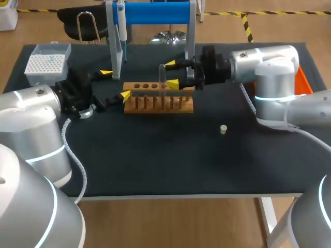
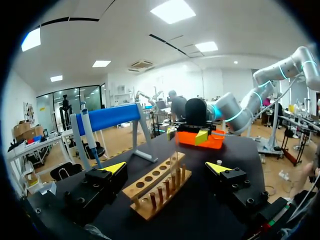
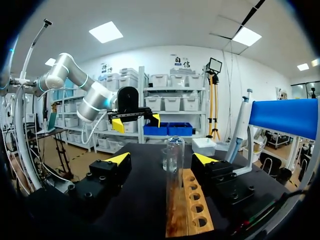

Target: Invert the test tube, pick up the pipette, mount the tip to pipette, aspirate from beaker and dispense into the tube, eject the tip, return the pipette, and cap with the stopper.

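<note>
One test tube stands upright in the single wooden rack on the surface. One pipette hangs on its blue stand, one tip box sits far left, and one stopper lies apart. My right hand is level, its fingers spread either side of the tube without touching it; my left hand is level at the rack's left end, released and empty.

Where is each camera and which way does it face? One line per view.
Head: above, behind, looking down on the table; left gripper, right gripper show.
On the left wrist: facing across the rack to the right gripper; left gripper shows.
On the right wrist: facing past the test tube to the left gripper; right gripper shows.
All share the rack.
</note>
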Robot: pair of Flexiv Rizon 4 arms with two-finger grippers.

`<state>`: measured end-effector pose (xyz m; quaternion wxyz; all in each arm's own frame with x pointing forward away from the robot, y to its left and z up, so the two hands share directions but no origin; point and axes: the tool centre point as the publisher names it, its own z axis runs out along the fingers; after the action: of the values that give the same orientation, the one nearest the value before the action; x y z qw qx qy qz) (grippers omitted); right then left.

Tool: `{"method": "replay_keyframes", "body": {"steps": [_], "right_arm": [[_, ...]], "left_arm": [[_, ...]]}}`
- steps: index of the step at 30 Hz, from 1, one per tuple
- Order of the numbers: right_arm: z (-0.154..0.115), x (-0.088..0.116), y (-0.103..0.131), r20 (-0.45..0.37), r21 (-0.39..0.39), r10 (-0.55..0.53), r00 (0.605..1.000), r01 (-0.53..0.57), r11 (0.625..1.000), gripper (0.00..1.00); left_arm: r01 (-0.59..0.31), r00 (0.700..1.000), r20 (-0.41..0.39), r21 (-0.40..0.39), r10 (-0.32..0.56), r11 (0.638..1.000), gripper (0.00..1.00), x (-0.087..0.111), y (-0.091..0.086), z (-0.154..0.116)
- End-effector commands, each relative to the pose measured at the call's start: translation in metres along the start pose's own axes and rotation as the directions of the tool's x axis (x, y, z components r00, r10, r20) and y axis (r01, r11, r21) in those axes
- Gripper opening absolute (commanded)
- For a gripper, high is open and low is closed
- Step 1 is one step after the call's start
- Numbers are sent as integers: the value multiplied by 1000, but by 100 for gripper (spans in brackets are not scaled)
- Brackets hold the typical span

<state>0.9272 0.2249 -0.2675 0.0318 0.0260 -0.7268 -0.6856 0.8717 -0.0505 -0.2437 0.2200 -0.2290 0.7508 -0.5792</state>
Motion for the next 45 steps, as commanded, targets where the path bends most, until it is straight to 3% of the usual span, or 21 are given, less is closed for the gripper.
{"method": "replay_keyframes", "body": {"steps": [1,5,7,14,25,30,45], "right_arm": [[6,-4,-2,-9,-3,-1,1000,1,1000,75],[10,-5,-2,-21,-12,3,1000,-3,1000,69],[13,-5,-1,-23,-16,4,1000,-4,1000,61],[19,-7,-2,-35,-25,6,999,-7,1000,54],[23,-14,-9,-35,-27,5,999,-6,1000,56],[24,-17,-11,-38,-36,7,999,-8,999,49],[27,-18,-13,-38,-33,-4,999,2,999,48]], "left_arm": [[-1,1000,4,3,0,1000,100,1,1,0],[-1,1000,4,3,0,1000,100,1,1,0],[-1,1000,4,3,0,1000,100,1,1,0],[-1,1000,4,3,0,1000,100,1,1,0],[-1,1000,4,3,0,1000,100,1,1,0],[-1,1000,4,3,0,1000,100,1,1,0],[-1,1000,4,3,0,1000,100,1,1,0]]}}
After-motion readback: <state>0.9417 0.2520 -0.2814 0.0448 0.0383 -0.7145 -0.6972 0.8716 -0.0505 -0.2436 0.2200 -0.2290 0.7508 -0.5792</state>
